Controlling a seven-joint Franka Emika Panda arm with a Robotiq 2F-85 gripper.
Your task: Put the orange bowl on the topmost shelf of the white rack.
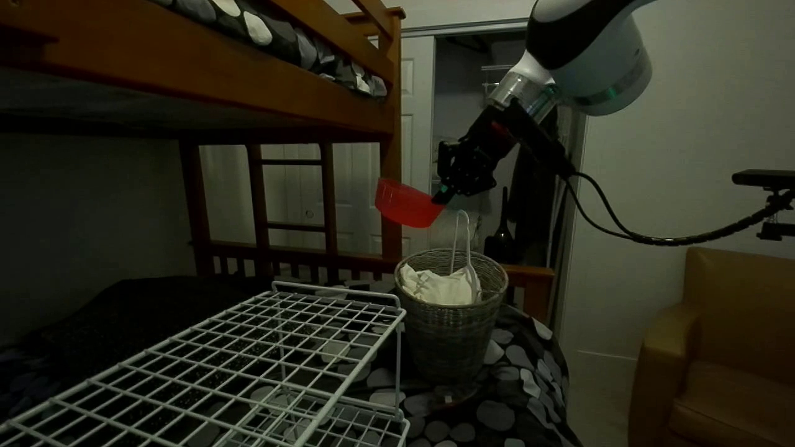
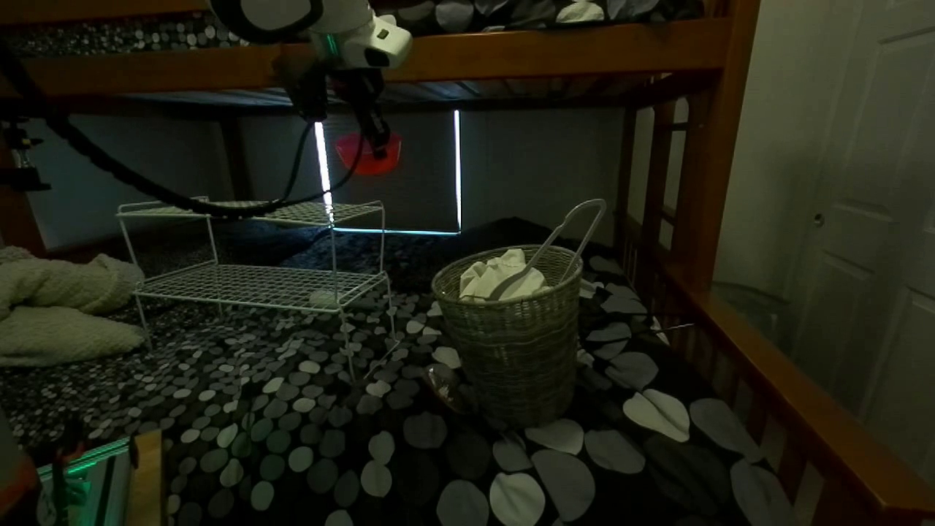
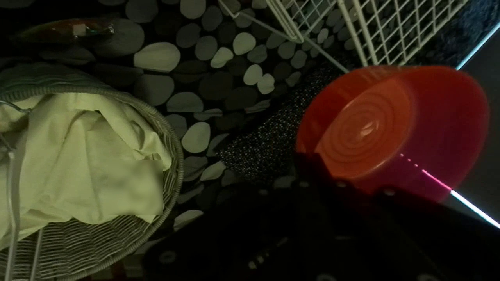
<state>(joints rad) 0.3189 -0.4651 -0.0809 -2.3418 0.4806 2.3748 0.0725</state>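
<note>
Your end effector (image 1: 442, 195) grips the orange bowl (image 1: 405, 205) by its rim, the bowl tilted in mid-air; in both exterior views you see it higher than the top shelf (image 1: 352, 377) of the white rack (image 2: 241, 286), apart from it; a wicker basket (image 2: 515, 351) with pale cloth (image 2: 482, 274) inside stands near the rack.

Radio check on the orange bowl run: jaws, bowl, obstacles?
Jaws clamped at the rim of the orange bowl. Bowl aloft, tilted, not yet on the white rack. Wicker basket near rack, pale loop sticking up; might snag.
</note>
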